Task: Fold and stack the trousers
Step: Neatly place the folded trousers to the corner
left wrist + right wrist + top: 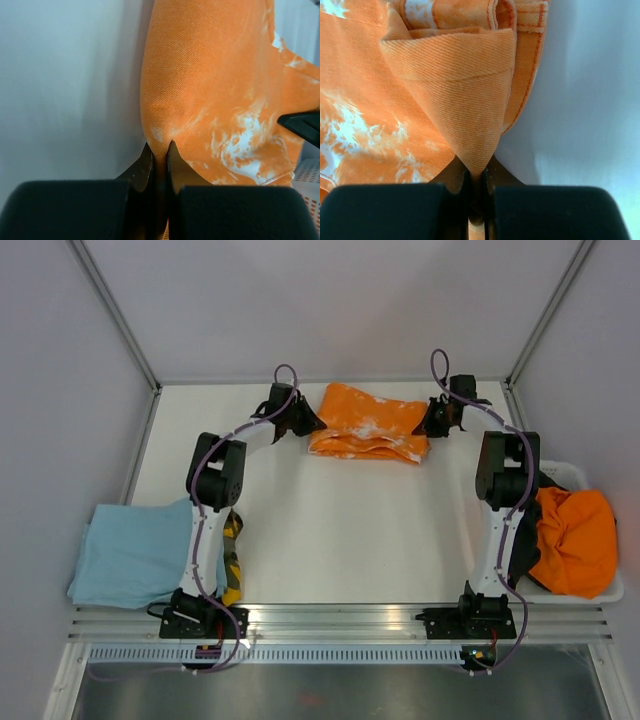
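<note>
Clamped tight: left gripper (160,150), right gripper (476,170)

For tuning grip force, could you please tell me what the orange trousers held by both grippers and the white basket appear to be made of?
Orange trousers: seemingly cotton twill or denim, matte; diagonal weave ribs, topstitched seams, bleached-looking white blotches. White basket: probably rigid plastic, given its moulded grid of holes.

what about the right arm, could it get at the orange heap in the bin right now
Likely not yet: the right tool is shut on the far trousers, so it must let go first. Otherwise the heap lies uncovered in the bin beside that arm.
</note>
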`<action>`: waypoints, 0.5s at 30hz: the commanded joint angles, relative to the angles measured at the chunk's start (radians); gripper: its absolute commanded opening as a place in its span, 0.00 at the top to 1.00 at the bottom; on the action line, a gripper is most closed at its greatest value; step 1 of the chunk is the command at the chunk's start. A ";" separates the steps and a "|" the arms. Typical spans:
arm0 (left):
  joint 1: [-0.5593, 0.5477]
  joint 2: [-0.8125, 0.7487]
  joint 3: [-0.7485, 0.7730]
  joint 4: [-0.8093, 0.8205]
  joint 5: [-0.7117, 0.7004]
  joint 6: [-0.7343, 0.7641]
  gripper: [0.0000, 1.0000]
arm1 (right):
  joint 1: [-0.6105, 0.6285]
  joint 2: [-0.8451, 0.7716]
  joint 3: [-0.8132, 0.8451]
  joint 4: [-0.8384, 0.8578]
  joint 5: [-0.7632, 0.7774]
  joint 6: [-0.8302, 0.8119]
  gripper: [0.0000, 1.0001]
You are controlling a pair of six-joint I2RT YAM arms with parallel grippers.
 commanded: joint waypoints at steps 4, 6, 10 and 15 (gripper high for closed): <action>0.039 -0.398 -0.285 -0.039 -0.197 0.103 0.98 | 0.135 -0.144 -0.111 0.036 -0.074 0.037 1.00; 0.079 -0.539 -0.390 -0.057 -0.221 0.104 0.98 | 0.152 -0.195 -0.137 0.074 -0.094 0.083 1.00; 0.148 -0.743 -0.489 -0.157 -0.262 0.153 0.98 | 0.198 -0.264 -0.168 0.108 -0.130 0.147 1.00; 0.238 -0.943 -0.500 -0.428 -0.296 0.190 0.98 | 0.292 -0.284 -0.104 0.066 -0.171 0.192 1.00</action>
